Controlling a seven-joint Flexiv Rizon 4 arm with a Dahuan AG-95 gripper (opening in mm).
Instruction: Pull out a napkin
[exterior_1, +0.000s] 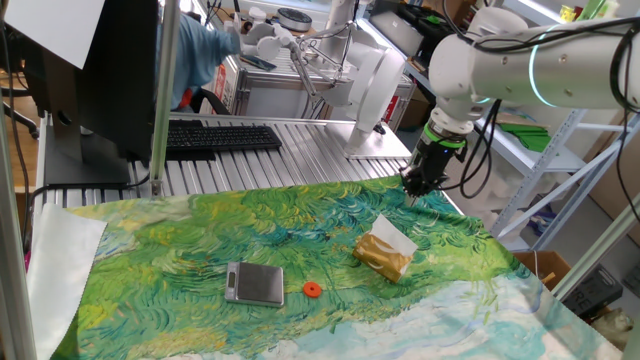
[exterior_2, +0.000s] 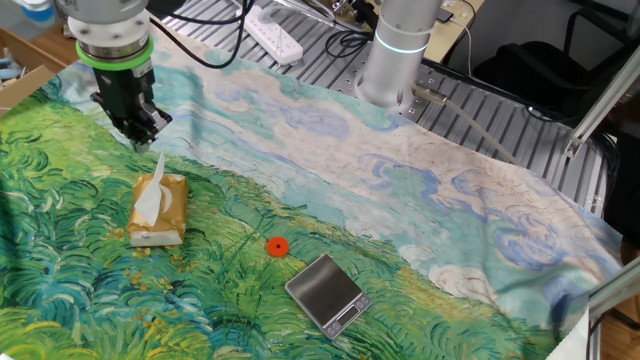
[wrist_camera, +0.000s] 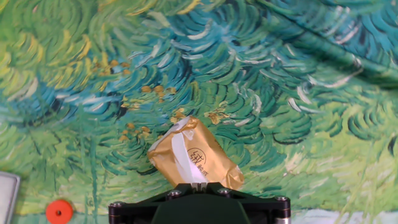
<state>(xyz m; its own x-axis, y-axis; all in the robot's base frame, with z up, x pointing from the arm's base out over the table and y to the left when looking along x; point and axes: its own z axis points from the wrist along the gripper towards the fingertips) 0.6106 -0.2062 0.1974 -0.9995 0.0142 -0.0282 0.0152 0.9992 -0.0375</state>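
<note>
**Gripper above the packet, napkin poking out**

On the bench (exterior_1: 180, 270), left to right: scale (exterior_1: 255, 283), orange disc (exterior_1: 312, 290), then packet (exterior_1: 384, 256) with the napkin (exterior_1: 392, 235) sticking up from it. Nothing blocks it. The gripper (exterior_1: 413, 190) hangs above, holding nothing, clenched shut. Only the hand view shows a round logo, unreadable.

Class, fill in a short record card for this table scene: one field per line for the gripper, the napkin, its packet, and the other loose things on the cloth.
gripper: above the cloth, beside the packet, holding nothing; shut
napkin: white sheet sticking up out of the packet
packet: golden-brown, lying on the cloth
orange disc: on the cloth, between packet and scale
scale: small, silver, flat
cloth: green-blue painted print
</note>
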